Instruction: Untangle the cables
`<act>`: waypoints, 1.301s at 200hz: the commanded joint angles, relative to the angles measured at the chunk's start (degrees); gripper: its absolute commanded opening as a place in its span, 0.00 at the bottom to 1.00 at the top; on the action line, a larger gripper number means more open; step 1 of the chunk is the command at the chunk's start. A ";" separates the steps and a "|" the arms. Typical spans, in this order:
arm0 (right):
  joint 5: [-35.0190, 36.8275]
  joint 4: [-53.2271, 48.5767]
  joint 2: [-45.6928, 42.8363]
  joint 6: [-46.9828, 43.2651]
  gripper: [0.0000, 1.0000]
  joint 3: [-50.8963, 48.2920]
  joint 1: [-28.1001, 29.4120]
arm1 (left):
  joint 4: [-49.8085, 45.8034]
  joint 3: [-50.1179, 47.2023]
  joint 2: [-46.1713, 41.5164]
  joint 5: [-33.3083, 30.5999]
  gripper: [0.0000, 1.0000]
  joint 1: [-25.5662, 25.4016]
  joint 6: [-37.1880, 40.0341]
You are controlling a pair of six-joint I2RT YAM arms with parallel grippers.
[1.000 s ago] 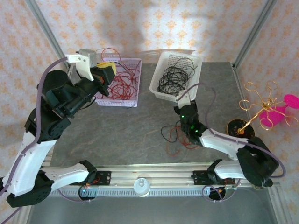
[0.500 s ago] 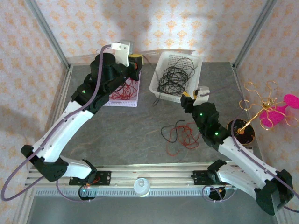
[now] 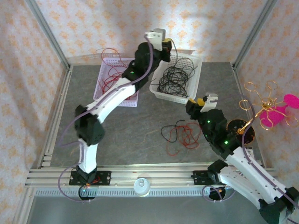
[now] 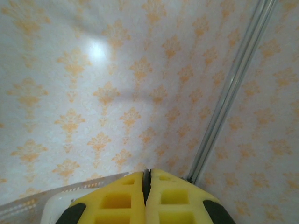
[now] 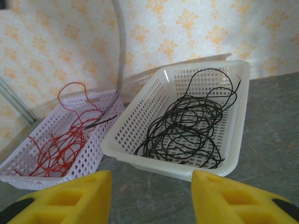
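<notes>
the cables (image 5: 187, 133) are mostly sorted: black strands in the white basket (image 5: 154, 161), red in the lilac basket (image 5: 96, 140), while a small red-and-black tangle (image 3: 180, 136) lies on the table (image 3: 135, 126) beside the right arm (image 3: 219, 137). the left gripper (image 4: 146, 186) reaches high over the white basket, pads pressed together, any held strand too thin to tell. the right gripper (image 5: 152, 191) hovers well above the table, jaws apart, empty.

Gold wire stand (image 3: 263, 105) (pink part (image 3: 276, 115), perhaps fabric) right.
</notes>
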 commanded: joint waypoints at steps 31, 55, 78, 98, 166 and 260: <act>-4.47 -2.65 -1.44 3.35 0.47 -2.25 -0.19 | 0.64 22.96 21.37 -0.99 0.00 0.45 -2.46; -3.12 -3.59 -1.80 4.19 0.47 -2.16 -0.19 | 2.44 17.56 23.54 -4.05 0.00 0.48 -4.29; -0.10 -5.75 -0.55 6.60 0.46 -0.89 -0.19 | -0.60 12.42 25.00 -4.61 0.00 0.67 -5.59; 0.64 -8.93 3.59 8.17 0.46 1.52 -0.42 | -10.03 13.81 27.63 -3.79 0.00 1.16 -8.09; -14.33 -6.90 17.80 10.67 0.48 4.26 -11.81 | -16.18 5.01 22.60 -2.97 0.58 1.48 -10.26; -21.53 -12.32 21.92 9.58 0.48 1.99 -17.44 | -11.40 -32.85 -12.22 -9.65 0.71 -4.81 -8.48</act>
